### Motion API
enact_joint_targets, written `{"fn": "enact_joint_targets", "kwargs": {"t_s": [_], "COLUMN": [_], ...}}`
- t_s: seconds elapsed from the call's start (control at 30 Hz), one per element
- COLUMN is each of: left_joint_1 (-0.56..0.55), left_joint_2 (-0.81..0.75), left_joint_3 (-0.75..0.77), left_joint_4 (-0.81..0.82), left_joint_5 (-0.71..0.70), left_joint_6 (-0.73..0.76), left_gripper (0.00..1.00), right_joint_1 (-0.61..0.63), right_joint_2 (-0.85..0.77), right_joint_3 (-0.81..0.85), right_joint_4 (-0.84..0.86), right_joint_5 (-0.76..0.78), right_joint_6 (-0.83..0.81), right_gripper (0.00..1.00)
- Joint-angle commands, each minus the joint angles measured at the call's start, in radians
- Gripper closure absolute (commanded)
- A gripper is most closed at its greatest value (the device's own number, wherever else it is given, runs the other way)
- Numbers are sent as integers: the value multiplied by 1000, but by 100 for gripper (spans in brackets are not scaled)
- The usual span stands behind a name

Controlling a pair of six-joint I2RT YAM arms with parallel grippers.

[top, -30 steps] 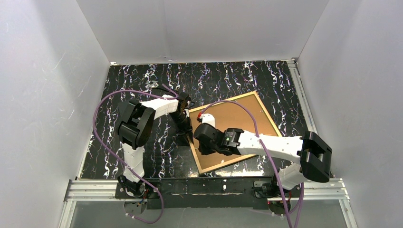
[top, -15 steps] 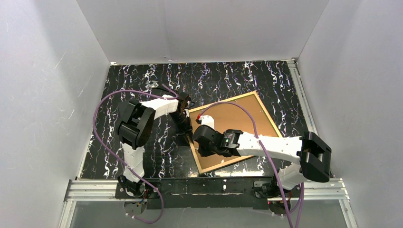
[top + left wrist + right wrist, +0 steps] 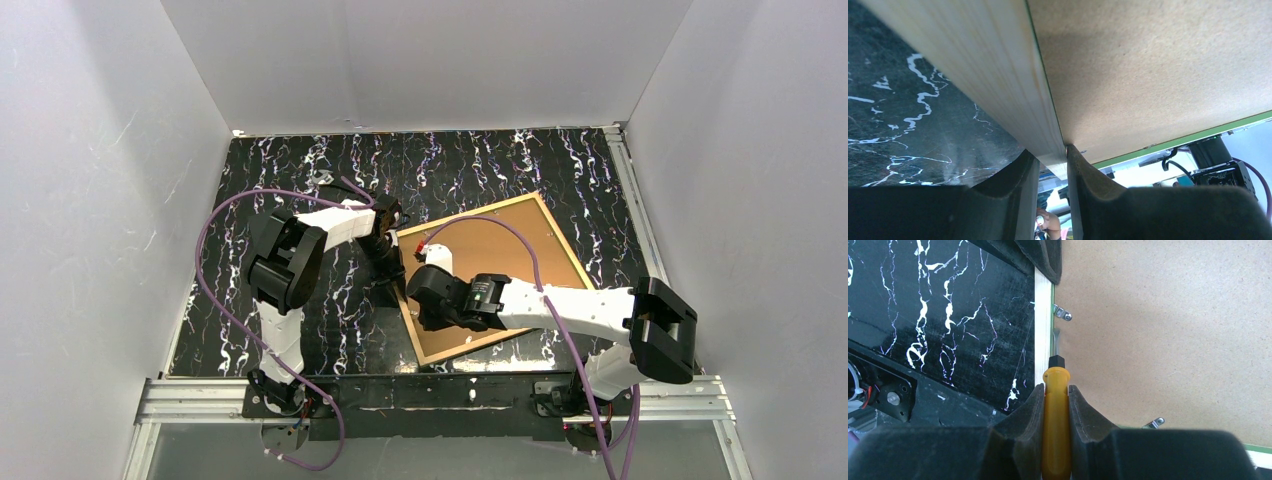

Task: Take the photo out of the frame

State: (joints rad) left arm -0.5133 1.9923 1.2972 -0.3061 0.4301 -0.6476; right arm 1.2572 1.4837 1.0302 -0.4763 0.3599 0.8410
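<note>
Rectangular picture frame (image 3: 1043, 330), green-fronted, pale wood back: laid face down and askew on the black marbled counter (image 3: 948, 315), plain brown backing board (image 3: 1158, 340) uppermost; long axis cannot be told. The photo is hidden, presumably underneath. One rail is pinched by the left tool (image 3: 1048, 160) for steadying. A yellow-handled screwdriver (image 3: 1055, 377) is gripped by the right tool (image 3: 1055, 395), blade set at the seam, presumably for prying.
</note>
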Motion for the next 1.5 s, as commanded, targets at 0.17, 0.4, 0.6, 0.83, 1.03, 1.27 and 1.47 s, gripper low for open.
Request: {"fn": "enact_joint_targets", "kwargs": {"t_s": [0.17, 0.4, 0.6, 0.83, 1.03, 1.27, 1.47], "left_joint_1": [2, 2, 1, 1, 1, 1, 1], "left_joint_2": [0, -4, -5, -8, -5, 8, 4], "left_joint_3": [2, -5, -8, -9, -6, 10, 13], "left_joint_4": [-156, -148, -146, -145, -145, -151, -157], "left_joint_5": [79, 88, 91, 91, 87, 74, 56], "left_joint_6": [-11, -16, -19, -20, -17, -13, -5], "left_gripper": [100, 100, 100, 100, 100, 100, 100], "right_joint_1": [4, 2, -8, -10, -7, -27, -43], "right_joint_2": [39, 64, 63, 95, -43, -332, -497], "right_joint_3": [33, 68, 71, 112, 91, -136, -249], "right_joint_4": [51, 37, 36, -1, 28, -30, -91], "right_joint_5": [41, 94, 143, 169, 120, 151, 63], "right_joint_6": [-22, -33, -39, -51, -79, -10, 7], "right_gripper": [99, 99, 99, 99, 99, 99, 99]}}
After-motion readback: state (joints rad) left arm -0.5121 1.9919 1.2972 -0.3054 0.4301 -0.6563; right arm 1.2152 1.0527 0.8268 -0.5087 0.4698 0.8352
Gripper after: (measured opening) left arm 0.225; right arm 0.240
